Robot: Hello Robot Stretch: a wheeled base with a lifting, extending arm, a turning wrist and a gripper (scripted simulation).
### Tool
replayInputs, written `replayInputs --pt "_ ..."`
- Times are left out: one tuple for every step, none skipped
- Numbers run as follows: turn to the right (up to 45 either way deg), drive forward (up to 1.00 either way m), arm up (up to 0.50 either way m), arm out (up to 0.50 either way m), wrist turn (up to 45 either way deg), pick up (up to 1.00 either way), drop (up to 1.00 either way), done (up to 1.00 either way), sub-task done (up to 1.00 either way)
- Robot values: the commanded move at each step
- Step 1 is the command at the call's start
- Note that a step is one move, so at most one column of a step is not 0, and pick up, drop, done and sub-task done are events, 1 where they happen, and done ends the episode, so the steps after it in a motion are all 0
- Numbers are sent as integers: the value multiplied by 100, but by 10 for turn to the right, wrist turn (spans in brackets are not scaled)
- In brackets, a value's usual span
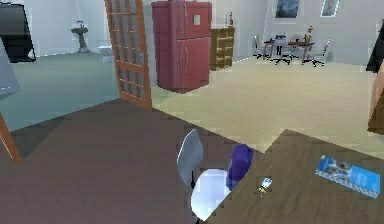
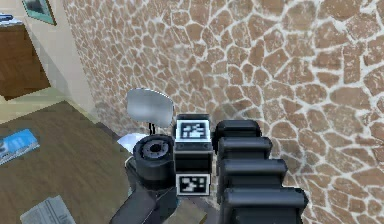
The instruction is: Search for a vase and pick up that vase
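The fingers of the gripper (image 2: 150,168) are lost to us against its dark body, and with a grey chair (image 2: 150,103) standing right behind them we cannot tell whether they hold anything. Just right of the fingers sit two white marker squares (image 2: 192,128), and right of those the dark arm (image 2: 250,175). Beyond them all runs a wall of rough brown stone (image 2: 260,60). Left of the fingers we see a dark wooden table (image 2: 70,160), with a blue magazine (image 2: 15,145) well off toward the picture's left edge and a grey paper (image 2: 45,212) lower down. The forward view adds what lies ahead. At that table's near edge, just beside the chair, a deep-blue rounded shape (image 1: 238,165) stands upright, and we cannot tell if it is the vase. A small yellowish thing (image 1: 265,186) lies near it on the tabletop. Farther off in that view we see a red fridge (image 1: 182,45), a glazed wooden door (image 1: 130,50) and a dining set (image 1: 290,48).
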Motion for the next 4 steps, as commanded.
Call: replayInputs --pt "0 0 0 0 450 0 0 0 0" --pt "0 0 0 0 450 0 0 0 0" --pt "0 0 0 0 300 0 0 0 0" --pt "0 0 -30 0 0 0 0 0 0"
